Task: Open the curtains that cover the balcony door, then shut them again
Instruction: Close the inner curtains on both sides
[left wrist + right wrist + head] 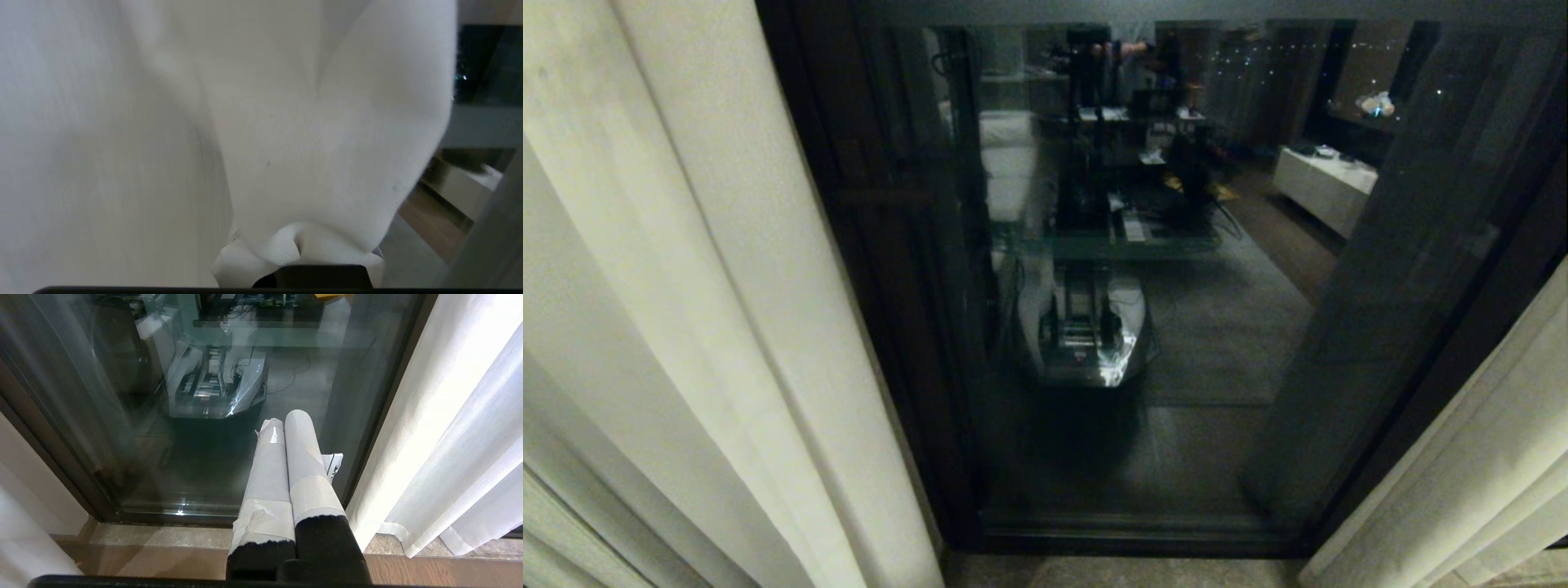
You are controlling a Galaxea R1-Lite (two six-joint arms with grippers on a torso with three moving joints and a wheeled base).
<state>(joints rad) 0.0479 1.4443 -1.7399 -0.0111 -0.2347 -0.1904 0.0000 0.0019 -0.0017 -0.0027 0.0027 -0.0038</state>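
The left cream curtain (686, 286) hangs in long folds, drawn aside from the balcony door (1135, 327), whose dark glass lies bare between it and the right curtain (1462, 474). Neither arm shows in the head view. In the left wrist view the woven curtain (310, 134) fills most of the picture. A bunch of it is pinched at my left gripper (300, 245), whose fingers are buried under the cloth. A thinner sheer layer (102, 163) hangs beside it. My right gripper (286, 420) is shut and empty, its taped fingers (302, 449) pressed together. It points at the door glass (122, 416), near the right curtain (449, 437).
The dark door frame (849, 245) runs down beside the left curtain. The glass mirrors my own base (1086, 335) and a room with a white cabinet (1327, 188). A stone sill (163, 535) and wooden floor (449, 571) lie below the door.
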